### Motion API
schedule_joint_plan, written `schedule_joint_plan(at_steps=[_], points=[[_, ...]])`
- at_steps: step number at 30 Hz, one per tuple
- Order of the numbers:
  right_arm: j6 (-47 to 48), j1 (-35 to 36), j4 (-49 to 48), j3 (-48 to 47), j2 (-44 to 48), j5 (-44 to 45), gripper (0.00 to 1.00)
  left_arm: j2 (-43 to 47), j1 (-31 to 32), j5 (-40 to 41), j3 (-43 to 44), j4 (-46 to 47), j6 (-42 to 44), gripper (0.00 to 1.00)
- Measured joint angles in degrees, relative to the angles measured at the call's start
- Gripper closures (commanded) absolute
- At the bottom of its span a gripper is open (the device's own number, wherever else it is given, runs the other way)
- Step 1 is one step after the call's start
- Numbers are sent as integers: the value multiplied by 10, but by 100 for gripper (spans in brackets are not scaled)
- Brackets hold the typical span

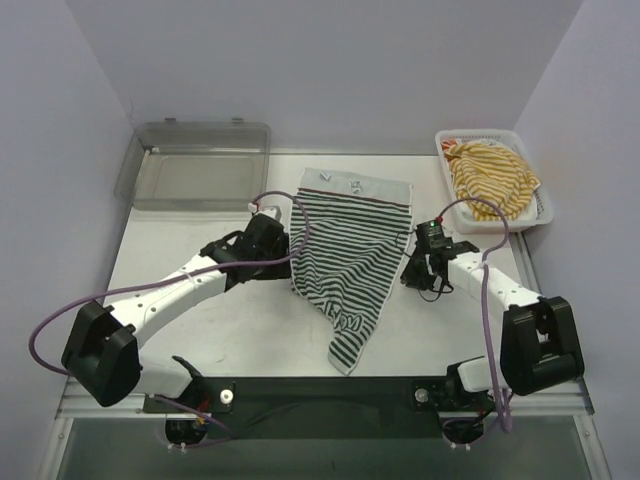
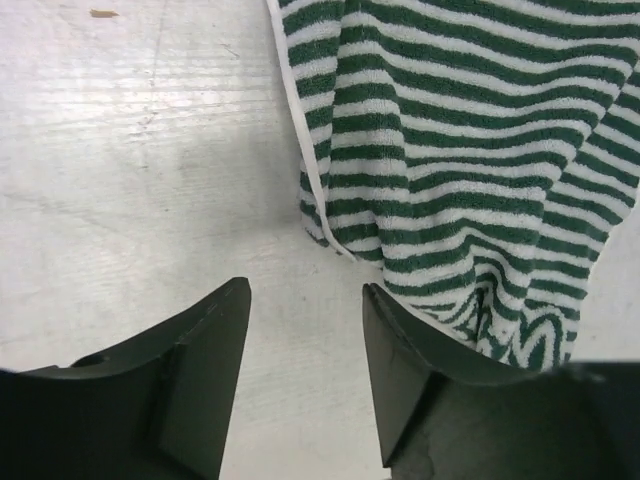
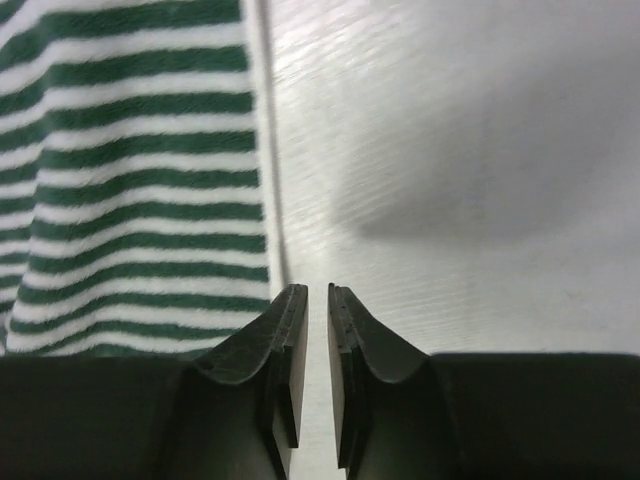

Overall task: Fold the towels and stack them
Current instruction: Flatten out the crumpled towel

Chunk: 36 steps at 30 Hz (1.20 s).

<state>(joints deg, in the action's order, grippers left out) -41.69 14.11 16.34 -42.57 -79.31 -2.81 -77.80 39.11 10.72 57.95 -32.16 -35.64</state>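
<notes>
A dark-green-and-white striped towel [image 1: 355, 250] lies spread and rumpled in the middle of the table, narrowing to a point toward the near edge. My left gripper [image 1: 285, 240] hovers just off its left edge, open, with bare table between the fingers [image 2: 305, 290]; the towel [image 2: 450, 150] lies to its right. My right gripper [image 1: 412, 270] is just off the towel's right edge. Its jaws [image 3: 318, 290] stand nearly together with only a thin slit, nothing in them, and the towel's hem [image 3: 130, 170] is to the left. A yellow-and-white striped towel [image 1: 490, 178] lies bunched in the basket.
A white mesh basket [image 1: 480, 133] stands at the back right corner. A clear grey plastic tray [image 1: 195, 165] stands at the back left. Purple cables loop from both arms over the table [image 1: 180, 245]. Walls close in the left, right and back sides.
</notes>
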Motion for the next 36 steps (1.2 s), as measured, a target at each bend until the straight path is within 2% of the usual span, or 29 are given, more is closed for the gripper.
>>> schedule_joint_plan(at_steps=[1, 6, 11, 14, 15, 19, 20, 23, 28, 32, 36], points=[[1, 13, 0, -3, 4, 0, 82, 0, 0, -4, -16, 11, -7, 37], [-2, 82, -3, -7, 2, -6, 80, -22, 0, -12, -96, 96, -42, 37], [-18, 108, -21, -7, -33, -12, 80, -99, -1, -13, -99, 182, -61, 43], [-23, 111, -30, -7, -56, -15, 80, -143, -1, -12, -90, 215, -68, 57], [-24, 111, -32, -7, -63, -16, 80, -157, -1, -11, -87, 226, -70, 70], [-29, 111, -41, -8, -78, -17, 80, -176, -1, -9, -78, 241, -72, 99], [-30, 110, -43, -8, -78, -17, 80, -176, -1, -9, -77, 240, -72, 100], [-32, 97, -46, -8, -83, -26, 81, -172, -1, -9, -61, 215, -57, 100], [-27, 35, -53, -18, -96, -49, 81, -137, -1, -25, 10, 90, -12, 100], [-5, -13, -47, -31, -104, -35, 81, -75, -1, -66, 56, -10, 19, 97], [18, -28, -25, -50, -106, -4, 81, -28, -1, -105, 79, -97, 42, 93]])
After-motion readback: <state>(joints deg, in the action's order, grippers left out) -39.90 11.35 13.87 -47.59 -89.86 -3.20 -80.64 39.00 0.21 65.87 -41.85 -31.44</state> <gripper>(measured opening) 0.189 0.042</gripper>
